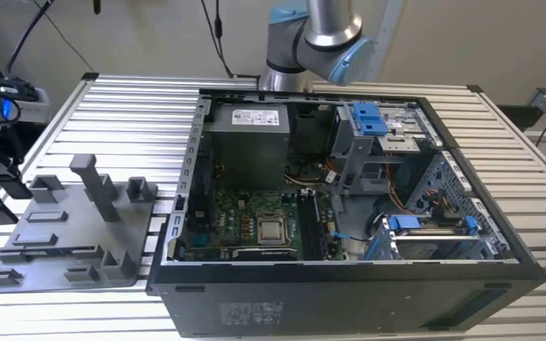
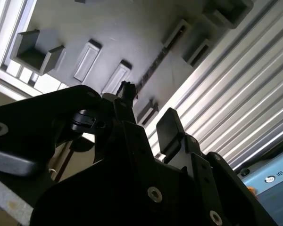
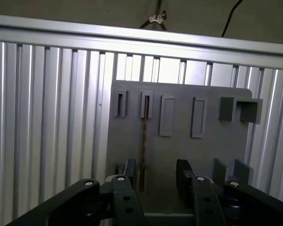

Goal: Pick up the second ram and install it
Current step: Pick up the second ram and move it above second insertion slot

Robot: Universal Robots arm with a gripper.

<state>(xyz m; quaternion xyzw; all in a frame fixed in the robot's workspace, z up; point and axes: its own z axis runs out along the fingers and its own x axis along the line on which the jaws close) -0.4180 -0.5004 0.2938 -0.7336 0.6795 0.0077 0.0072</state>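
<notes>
The second ram point(image 3: 143, 141) is a thin dark strip standing on edge in a slot of the grey holder tray point(image 3: 179, 155). In the second wrist view the ram point(image 2: 153, 70) runs away from the fingers along the tray point(image 2: 132, 28). My gripper point(image 3: 156, 176) hangs above the tray, open, with nothing in it. The strip lies between the fingers, close to one fingertip point(image 3: 129, 170) and untouched. In the exterior view the gripper point(image 1: 8, 190) is at the far left beside the tray point(image 1: 65, 234), where the ram point(image 1: 55, 249) shows as a dark line.
An open computer case point(image 1: 349, 284) stands at the exterior view's right of the tray, with the motherboard point(image 1: 254, 224), a grey power-supply box point(image 1: 247, 145) and blue drive brackets point(image 1: 368, 117) inside. Upright posts point(image 1: 93, 185) rise from the tray. The slatted metal table point(image 1: 121, 114) carries everything.
</notes>
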